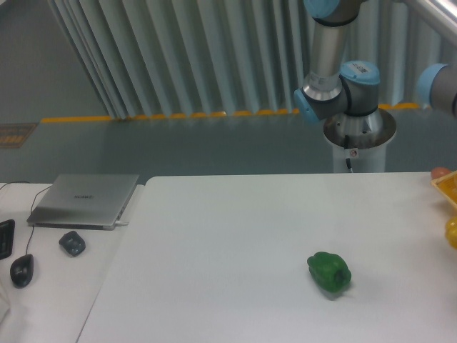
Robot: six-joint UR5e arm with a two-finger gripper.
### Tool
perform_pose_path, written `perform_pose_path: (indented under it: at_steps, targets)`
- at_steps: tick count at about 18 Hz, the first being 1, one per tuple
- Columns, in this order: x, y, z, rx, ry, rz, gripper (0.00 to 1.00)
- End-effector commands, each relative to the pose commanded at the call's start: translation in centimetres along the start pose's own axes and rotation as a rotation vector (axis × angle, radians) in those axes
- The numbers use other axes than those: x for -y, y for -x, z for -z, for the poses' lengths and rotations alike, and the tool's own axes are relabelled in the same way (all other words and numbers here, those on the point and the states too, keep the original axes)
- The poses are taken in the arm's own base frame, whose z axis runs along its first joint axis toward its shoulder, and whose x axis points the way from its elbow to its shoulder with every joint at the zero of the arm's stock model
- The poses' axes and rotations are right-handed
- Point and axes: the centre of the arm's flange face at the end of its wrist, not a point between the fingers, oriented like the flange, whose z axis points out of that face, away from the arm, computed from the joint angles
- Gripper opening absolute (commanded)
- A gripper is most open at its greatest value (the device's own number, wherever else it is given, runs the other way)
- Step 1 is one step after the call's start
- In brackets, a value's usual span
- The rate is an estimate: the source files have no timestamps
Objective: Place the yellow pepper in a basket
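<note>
Only a sliver of the yellow pepper (453,233) shows at the right edge of the camera view, just below the corner of the yellow-orange basket (445,187). Whether the pepper is over, in or beside the basket I cannot tell. My gripper is past the right edge of the frame; only the arm's upper joints (341,87) and one blue-capped joint (440,83) show.
A green pepper (330,271) lies on the white table (235,243), right of centre. A small reddish thing (440,172) peeks out behind the basket's corner. On the left stand a closed laptop (84,199), a small dark object (71,243) and a mouse (21,270).
</note>
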Motion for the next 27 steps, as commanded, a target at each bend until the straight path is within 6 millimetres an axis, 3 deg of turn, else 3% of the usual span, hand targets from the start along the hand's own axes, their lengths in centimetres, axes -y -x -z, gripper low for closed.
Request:
perform_pose_path:
  at_steps: [1, 6, 12, 21, 27]
  targets:
    - [-1.8, -0.4, 0.0, -0.007, 0.002, -0.003, 0.45]
    - [-6.7, -1.3, -0.1, -0.022, -0.003, -0.007, 0.45]
    - [-10.4, -3.0, 0.1, -0.035, -0.006, -0.036, 0.46]
    - [-16.0, -7.7, -0.2, -0.059, -0.035, -0.101, 0.46]
    - [-21.4, -9.9, -0.5, -0.066, -0.037, -0.133, 0.48]
